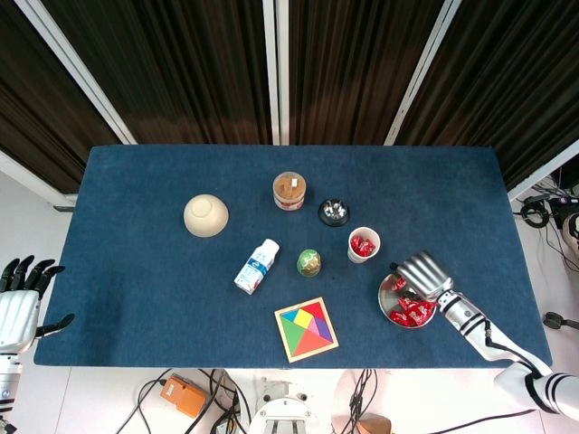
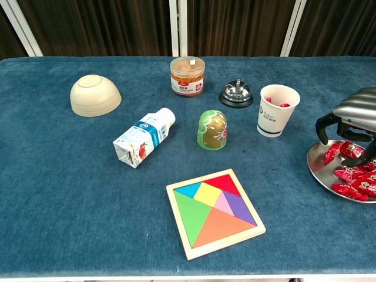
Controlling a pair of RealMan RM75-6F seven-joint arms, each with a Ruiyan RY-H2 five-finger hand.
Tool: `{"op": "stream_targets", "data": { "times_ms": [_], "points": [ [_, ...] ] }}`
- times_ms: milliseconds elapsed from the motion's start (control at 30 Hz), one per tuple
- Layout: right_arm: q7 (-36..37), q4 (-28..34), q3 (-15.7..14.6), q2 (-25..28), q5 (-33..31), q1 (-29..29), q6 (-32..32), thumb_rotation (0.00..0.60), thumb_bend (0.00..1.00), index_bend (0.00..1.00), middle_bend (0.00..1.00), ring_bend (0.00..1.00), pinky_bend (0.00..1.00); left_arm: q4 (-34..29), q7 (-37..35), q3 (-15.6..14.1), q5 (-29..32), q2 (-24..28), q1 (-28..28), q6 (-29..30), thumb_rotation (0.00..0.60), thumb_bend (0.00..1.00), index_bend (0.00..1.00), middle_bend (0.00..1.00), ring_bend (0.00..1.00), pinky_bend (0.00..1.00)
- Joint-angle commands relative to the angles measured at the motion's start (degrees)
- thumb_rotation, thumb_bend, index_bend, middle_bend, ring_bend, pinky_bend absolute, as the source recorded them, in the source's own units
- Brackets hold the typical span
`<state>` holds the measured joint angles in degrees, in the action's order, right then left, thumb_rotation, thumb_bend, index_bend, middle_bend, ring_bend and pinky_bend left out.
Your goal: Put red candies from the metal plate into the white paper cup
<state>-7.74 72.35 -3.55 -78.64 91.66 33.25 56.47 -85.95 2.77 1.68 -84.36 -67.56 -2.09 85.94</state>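
Your red wrapped candies [image 2: 352, 173] lie piled on the round metal plate [image 2: 318, 168] at the right edge of the frame; a few already sit in the white paper cup [image 2: 277, 110] just up and left of it, so the job is partly done, with most of the pile left. Your right hand [image 2: 351, 122] hovers over the plate, fingers curled down among the candies; whether it pinches one, you cannot tell from here. Your left hand [image 1: 20, 303] hangs spread and empty off the blue bench [image 1: 154, 271], lower left.
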Motion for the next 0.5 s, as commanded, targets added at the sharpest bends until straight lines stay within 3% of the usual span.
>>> {"op": "stream_targets", "data": {
  "times_ms": [33,500],
  "points": [
    [-0.07,-0.14,0.09,-0.22,-0.12,0.11,-0.23,0.6,0.36,0.54,0.95,1.0,1.0,0.12,-0.13,0.01,0.0,-0.09,-0.03,-0.03,0.6,0.0,0.23,0.15,0.03,0.0],
    [0.11,-0.48,0.89,-0.73,-0.75,0.12,0.22,0.6,0.52,0.65,0.96,1.0,1.0,0.74,-0.78,-0.02,0.07,-0.31,0.2,0.16,0.6,0.0,0.23,0.15,0.03,0.0]
  ]
}}
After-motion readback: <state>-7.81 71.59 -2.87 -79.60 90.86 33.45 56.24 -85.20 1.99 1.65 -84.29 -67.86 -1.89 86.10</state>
